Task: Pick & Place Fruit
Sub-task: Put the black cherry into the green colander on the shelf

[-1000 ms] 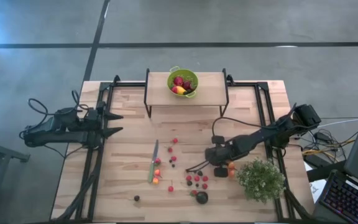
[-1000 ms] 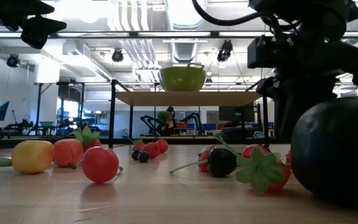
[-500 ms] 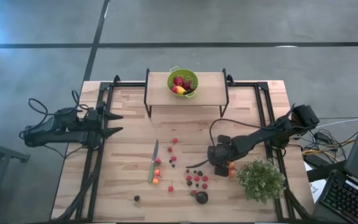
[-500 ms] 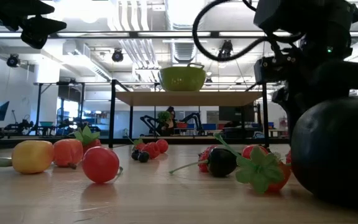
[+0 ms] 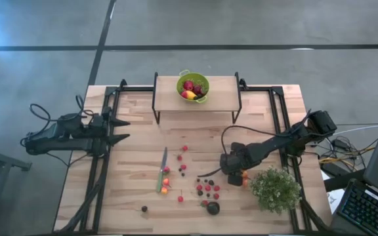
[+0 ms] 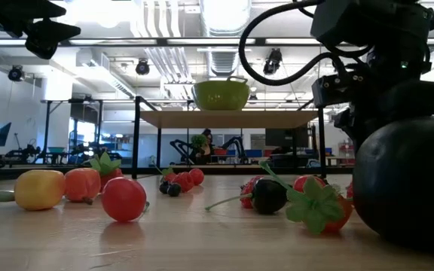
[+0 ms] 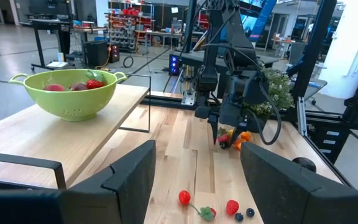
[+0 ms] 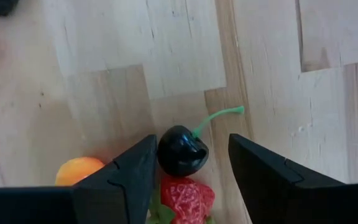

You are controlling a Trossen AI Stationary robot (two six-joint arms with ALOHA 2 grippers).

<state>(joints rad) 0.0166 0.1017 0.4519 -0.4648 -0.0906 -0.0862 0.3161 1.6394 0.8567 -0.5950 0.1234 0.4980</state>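
**Right arm lowers over a dark cherry, fingers spread wider**

Left to right: the left gripper (image 5: 120, 130) waits at the left edge of the pale wooden desk (image 5: 136, 180), its fingers released and empty, unchanged from a second ago. The slim green-handled knife (image 5: 162, 170) lies near the desk's middle with small fruit scattered around it. On the raised wooden shelf (image 5: 222, 98) at the far edge sits the lime-green metal colander (image 5: 193, 86), already holding several red and yellow pieces. Over the last second the right gripper (image 5: 233, 177) has shifted slightly and its fingers have parted; they now stand open on either side of a glossy black cherry with a green stem (image 8: 182, 150), not yet touching it. This suggests a grasp is being prepared, not completed. The cherry rests on the desk, touching a red strawberry (image 8: 188, 193), with a small orange fruit (image 8: 79, 169) just beside. A bushy pale-green plant (image 5: 275, 189) stands close to the gripper's right, so the approach leaves little room.
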